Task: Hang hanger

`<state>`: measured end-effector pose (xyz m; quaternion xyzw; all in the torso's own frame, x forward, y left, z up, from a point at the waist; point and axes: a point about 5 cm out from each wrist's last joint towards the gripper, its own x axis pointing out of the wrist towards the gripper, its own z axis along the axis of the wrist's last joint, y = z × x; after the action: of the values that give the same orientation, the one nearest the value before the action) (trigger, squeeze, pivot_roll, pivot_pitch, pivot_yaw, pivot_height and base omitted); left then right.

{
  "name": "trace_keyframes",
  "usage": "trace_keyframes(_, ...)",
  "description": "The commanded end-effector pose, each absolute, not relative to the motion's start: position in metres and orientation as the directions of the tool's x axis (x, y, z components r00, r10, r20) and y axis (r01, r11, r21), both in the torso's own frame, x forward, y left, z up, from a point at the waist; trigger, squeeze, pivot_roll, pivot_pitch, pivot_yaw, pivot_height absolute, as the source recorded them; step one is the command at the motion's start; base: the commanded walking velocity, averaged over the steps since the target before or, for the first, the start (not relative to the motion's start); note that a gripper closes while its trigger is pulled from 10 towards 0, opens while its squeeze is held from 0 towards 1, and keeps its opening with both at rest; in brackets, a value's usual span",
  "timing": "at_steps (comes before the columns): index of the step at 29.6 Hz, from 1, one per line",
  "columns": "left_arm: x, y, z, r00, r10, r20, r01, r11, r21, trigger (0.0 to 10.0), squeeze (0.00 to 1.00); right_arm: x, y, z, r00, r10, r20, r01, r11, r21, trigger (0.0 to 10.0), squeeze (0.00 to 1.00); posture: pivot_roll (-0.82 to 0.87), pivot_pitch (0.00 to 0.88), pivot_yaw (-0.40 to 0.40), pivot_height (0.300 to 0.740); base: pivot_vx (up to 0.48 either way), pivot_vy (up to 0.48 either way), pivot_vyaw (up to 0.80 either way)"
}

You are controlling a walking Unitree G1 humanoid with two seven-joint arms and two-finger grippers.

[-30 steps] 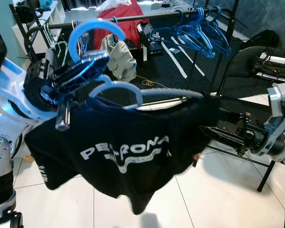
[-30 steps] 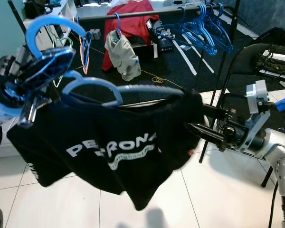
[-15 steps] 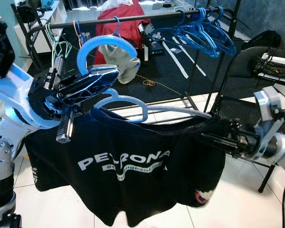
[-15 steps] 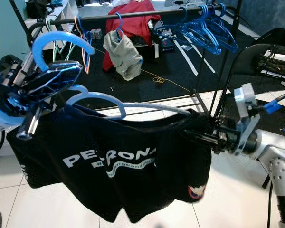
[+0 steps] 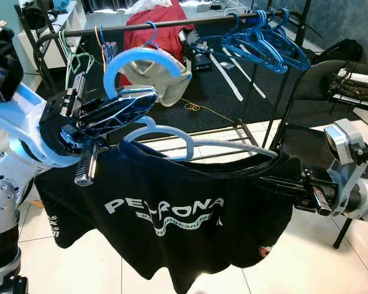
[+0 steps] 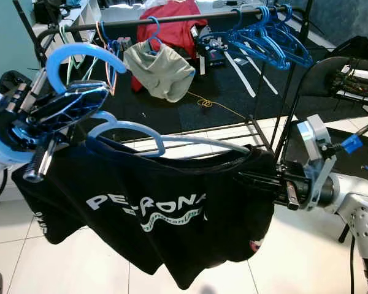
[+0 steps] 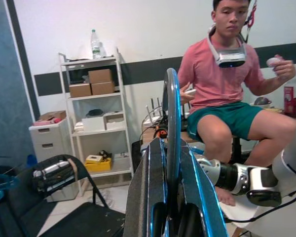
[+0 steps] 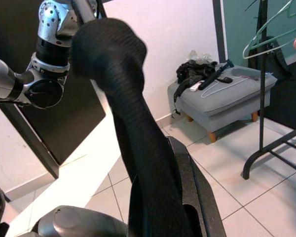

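**Hanger with shirt held between both hands, in front of garment rail**

Hanger: light-blue plastic clothes hanger (image 5: 162, 131) w/ black T-shirt (image 5: 172, 208) (white lettering across chest) draped on it, carried in mid-air above the white tiled floor (image 5: 294, 257). Left hand (image 5: 113, 110): black fingers closed on hanger's upper part, curved hook (image 5: 141, 61) rising above them; left wrist view shows the blue hook edge-on, pinched between the two fingers (image 7: 143, 197). Right hand (image 6: 264, 179): fingers reach into the shirt's right shoulder end; right wrist view shows black cloth (image 8: 133, 138) lying over a finger, so grip appears closed on fabric, tho whether hanger arm is inside cannot be told.

Background: black metal garment rail (image 5: 190, 21) well beyond the hanger, with a red garment (image 5: 162, 33) behind it, carrying a grey-green garment (image 6: 162, 70) on its own blue hanger, and a bunch of bare blue hangers (image 5: 264, 43) at robot's right end. Black folding chair (image 5: 331, 86) stands right of the rail. Left wrist view: seated person (image 7: 227, 94) in pink shirt, white shelving unit (image 7: 96, 118) w/ boxes.
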<state>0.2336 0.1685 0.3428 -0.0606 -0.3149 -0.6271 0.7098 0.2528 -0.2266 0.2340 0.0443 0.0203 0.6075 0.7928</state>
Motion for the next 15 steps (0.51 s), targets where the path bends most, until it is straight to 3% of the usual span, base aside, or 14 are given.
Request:
trace_keyframes(1, 0.231, 0.178, 0.350, 0.025, -0.855, 0.518, 0.906, 0.238, 0.350, 10.0, 0.00, 0.249, -0.226, 0.235, 0.244, 0.970, 0.010, -0.966, 0.242, 0.096, 0.0, 0.00, -0.10, 0.108, 0.065, 0.740, 0.000, 0.000, 0.00)
trace_keyframes(4, 0.232, 0.183, 0.352, 0.044, -0.854, 0.518, 0.895, 0.264, 0.359, 10.0, 0.00, 0.249, -0.227, 0.235, 0.254, 0.967, 0.009, -0.963, 0.252, 0.095, 0.0, 0.00, -0.10, 0.108, 0.065, 0.740, 0.000, 0.000, 0.00)
trace_keyframes(9, 0.242, 0.222, 0.372, 0.193, -0.775, 0.602, 0.803, 0.477, 0.356, 10.0, 0.00, 0.252, -0.242, 0.240, 0.350, 0.936, 0.049, -0.935, 0.345, 0.079, 0.0, 0.00, -0.10, 0.111, 0.066, 0.740, 0.000, 0.000, 0.00)
trace_keyframes(15, 0.248, 0.246, 0.378, 0.279, -0.697, 0.660, 0.744, 0.592, 0.310, 10.0, 0.00, 0.252, -0.252, 0.240, 0.395, 0.917, 0.059, -0.918, 0.390, 0.077, 0.0, 0.00, -0.10, 0.114, 0.068, 0.740, 0.000, 0.000, 0.00)
